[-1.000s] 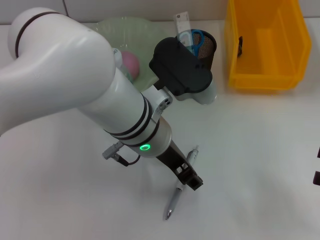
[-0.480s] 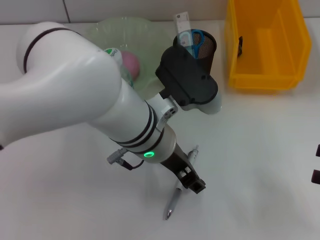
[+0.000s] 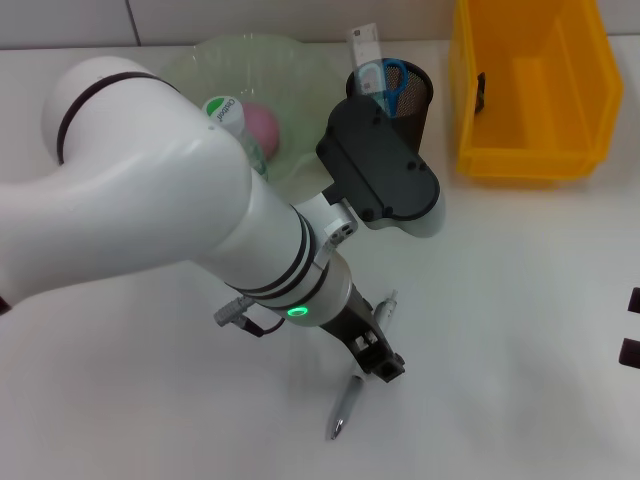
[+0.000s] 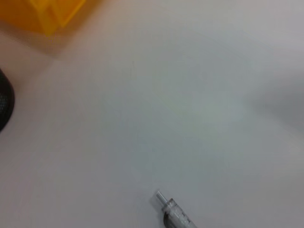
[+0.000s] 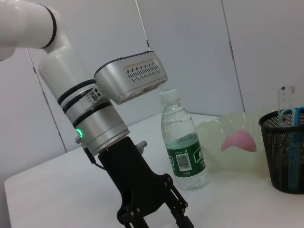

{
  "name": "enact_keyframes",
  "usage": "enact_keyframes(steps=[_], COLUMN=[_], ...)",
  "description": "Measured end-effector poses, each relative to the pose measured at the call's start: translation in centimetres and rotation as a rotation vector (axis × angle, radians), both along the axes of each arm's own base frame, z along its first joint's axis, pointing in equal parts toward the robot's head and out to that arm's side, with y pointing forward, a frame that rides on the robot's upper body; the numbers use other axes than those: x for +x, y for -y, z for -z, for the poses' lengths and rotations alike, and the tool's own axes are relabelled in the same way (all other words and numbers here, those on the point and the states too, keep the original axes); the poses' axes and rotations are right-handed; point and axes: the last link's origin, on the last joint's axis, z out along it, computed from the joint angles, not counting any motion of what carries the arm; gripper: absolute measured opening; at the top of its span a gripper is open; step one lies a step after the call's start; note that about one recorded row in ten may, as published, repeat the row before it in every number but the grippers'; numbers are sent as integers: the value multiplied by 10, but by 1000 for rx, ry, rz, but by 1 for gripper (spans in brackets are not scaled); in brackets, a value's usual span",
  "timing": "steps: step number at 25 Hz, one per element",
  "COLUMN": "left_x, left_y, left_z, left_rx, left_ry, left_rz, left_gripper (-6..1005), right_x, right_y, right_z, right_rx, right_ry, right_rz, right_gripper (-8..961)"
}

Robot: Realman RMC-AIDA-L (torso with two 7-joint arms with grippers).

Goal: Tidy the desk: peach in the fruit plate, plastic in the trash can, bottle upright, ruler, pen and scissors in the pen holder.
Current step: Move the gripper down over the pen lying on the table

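A silver pen (image 3: 345, 405) lies on the white desk, its tip also in the left wrist view (image 4: 173, 213). My left gripper (image 3: 378, 358) hangs low over the pen's middle, fingers (image 5: 179, 213) spread on either side of it, open. The black mesh pen holder (image 3: 412, 108) holds the blue-handled scissors (image 3: 385, 75) and the ruler (image 3: 364, 42). A pink peach (image 3: 264, 122) rests in the pale green fruit plate (image 3: 300, 70). The bottle (image 5: 183, 147) stands upright beside the plate. The yellow trash can (image 3: 530, 150) stands at the back right. The plastic is out of view. My right gripper (image 3: 633, 330) is parked at the right edge.
My bulky left arm (image 3: 180, 230) covers much of the desk's left and middle and part of the plate. Bare white desk lies in front of the trash can and to the right of the pen.
My left arm has shifted slightly right and lower over the pen, uncovering the bottle's green cap. The pen has not moved.
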Motion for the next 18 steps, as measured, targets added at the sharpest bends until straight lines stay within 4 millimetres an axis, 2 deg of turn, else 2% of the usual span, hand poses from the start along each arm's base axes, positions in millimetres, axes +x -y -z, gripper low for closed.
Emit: enact_keyframes(steps=[18], left_x=[-3], left_y=[2], left_z=[2], left_rx=[9], left_ry=[-30], left_rz=[50], left_gripper=[650], right_x=[-1], right_y=[-4], right_z=[2], right_rx=[5], right_ry=[5], right_rz=[1], right_gripper=[642])
